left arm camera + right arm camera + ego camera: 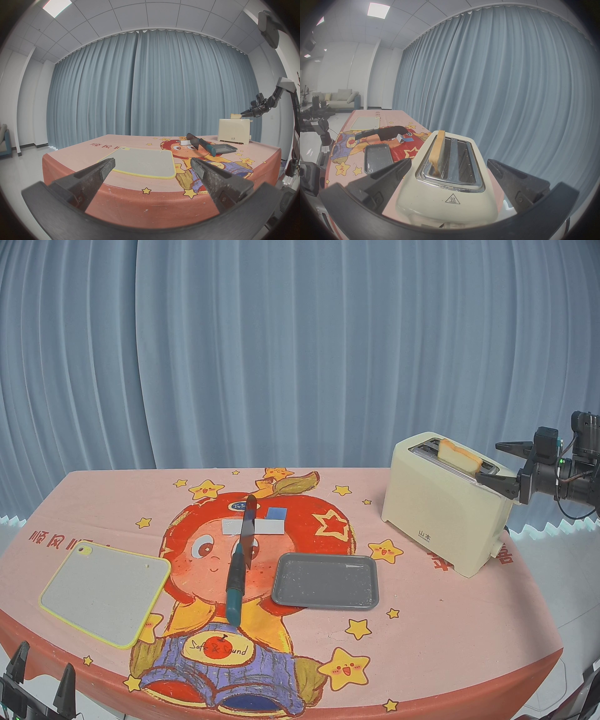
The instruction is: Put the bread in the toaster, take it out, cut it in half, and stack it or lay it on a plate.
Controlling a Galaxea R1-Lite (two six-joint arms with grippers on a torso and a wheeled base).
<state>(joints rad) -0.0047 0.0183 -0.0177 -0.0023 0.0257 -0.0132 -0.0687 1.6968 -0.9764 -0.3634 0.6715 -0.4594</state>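
Observation:
A slice of bread (459, 457) (437, 151) stands upright in one slot of the cream toaster (445, 502) (450, 187) at the table's right side, its top sticking out. My right gripper (507, 466) (449, 170) hovers open just to the right of the toaster's top, its fingers spread wider than the toaster and touching nothing. The grey plate (325, 580) lies at the table's middle. A knife (240, 559) with a teal handle rests propped on a small white holder (253, 526). The yellow-rimmed cutting board (104, 592) lies at the left. My left gripper (153, 170) is open, low off the table's front left corner.
The table (437, 640) wears a pink cartoon cloth and drops off at its front and right edges. A blue curtain hangs close behind. Bare cloth lies in front of the plate and between plate and toaster.

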